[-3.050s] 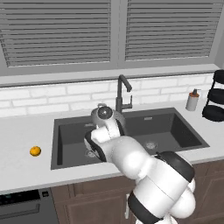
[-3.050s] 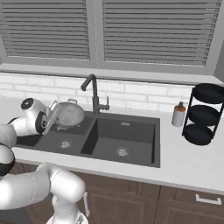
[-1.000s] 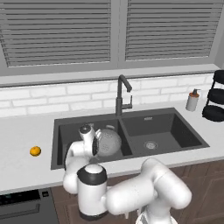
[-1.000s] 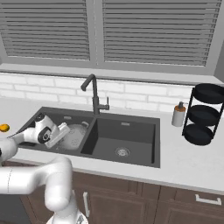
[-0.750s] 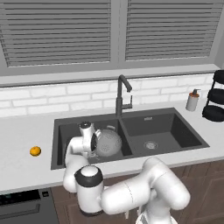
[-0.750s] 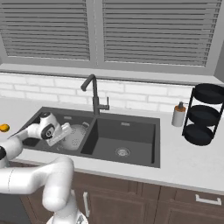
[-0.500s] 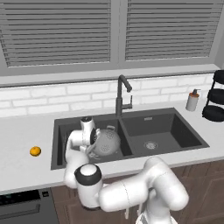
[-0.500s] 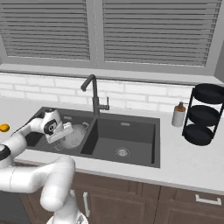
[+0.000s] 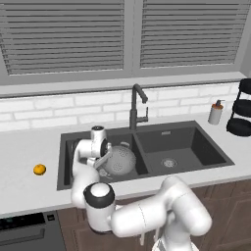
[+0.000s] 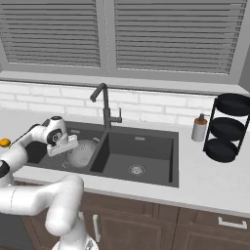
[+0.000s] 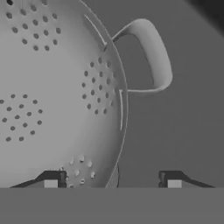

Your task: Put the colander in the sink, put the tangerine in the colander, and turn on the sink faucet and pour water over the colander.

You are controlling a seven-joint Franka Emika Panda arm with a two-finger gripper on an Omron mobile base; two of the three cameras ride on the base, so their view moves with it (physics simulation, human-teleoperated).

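A: Where is the colander (image 9: 119, 160) relative to the sink (image 9: 196, 158)?

B: It sits in the sink's left basin, close to the divider, with one side handle (image 11: 148, 57) sticking out over the dark basin floor.

A: And the arm?

B: It bends up from the base and folds back down over the sink's left basin. The hand (image 11: 112, 180) is lowered at the colander's rim, on the side away from the divider.

A: Is the hand gripping anything?

B: No. In the hand view its fingertips (image 11: 51, 180) stand wide apart, one over the pierced wall and one over the basin floor, with the rim running between them and no pad pressed on it.

A: The tangerine (image 9: 39, 169)?

B: On the worktop (image 9: 24, 188), well apart from the sink's left edge.

A: The sink faucet (image 9: 137, 105)?

B: Upright behind the sink's divider.
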